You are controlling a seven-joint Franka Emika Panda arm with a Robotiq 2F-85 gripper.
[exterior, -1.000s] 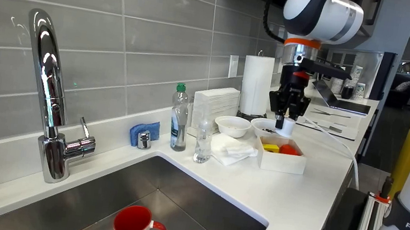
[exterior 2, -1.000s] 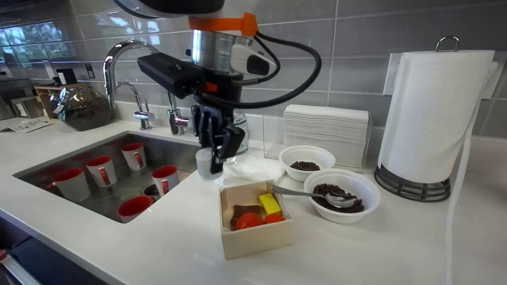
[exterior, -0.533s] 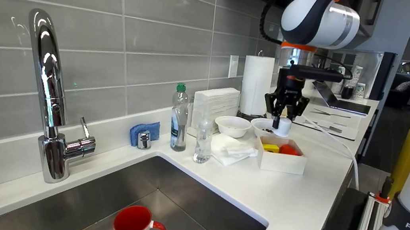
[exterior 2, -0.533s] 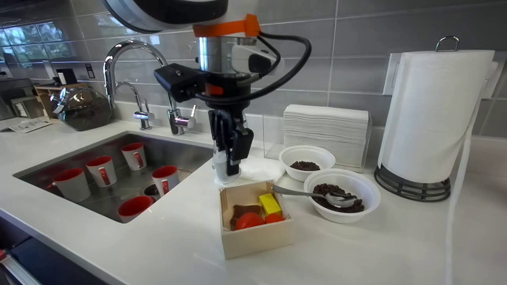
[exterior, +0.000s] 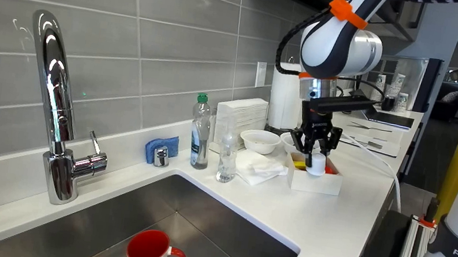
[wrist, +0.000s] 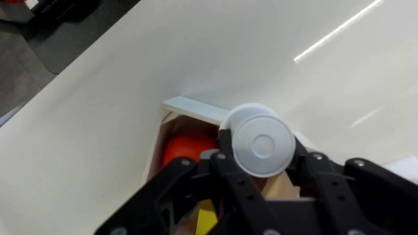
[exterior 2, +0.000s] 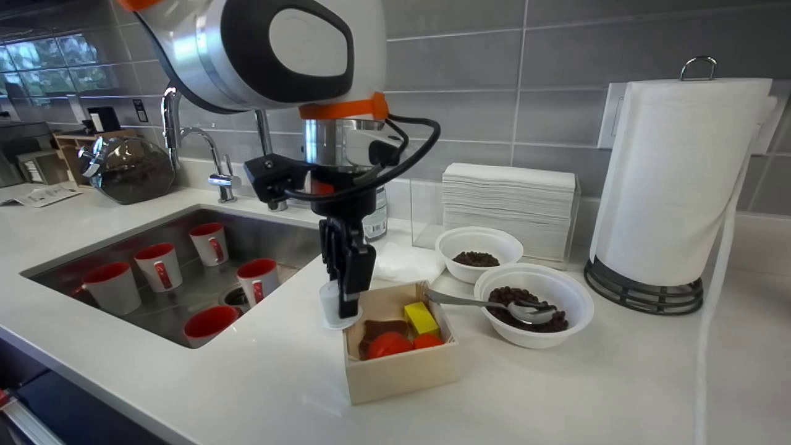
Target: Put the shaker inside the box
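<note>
While wrist points down | hand clasps shaker | near box

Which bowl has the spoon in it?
The white bowl nearer the paper towel roll: a spoon lies on its dark bits, handle sticking out over the rim. The other white bowl, farther from there, shows no spoon.

White shaker, held upright, at box rim
</note>
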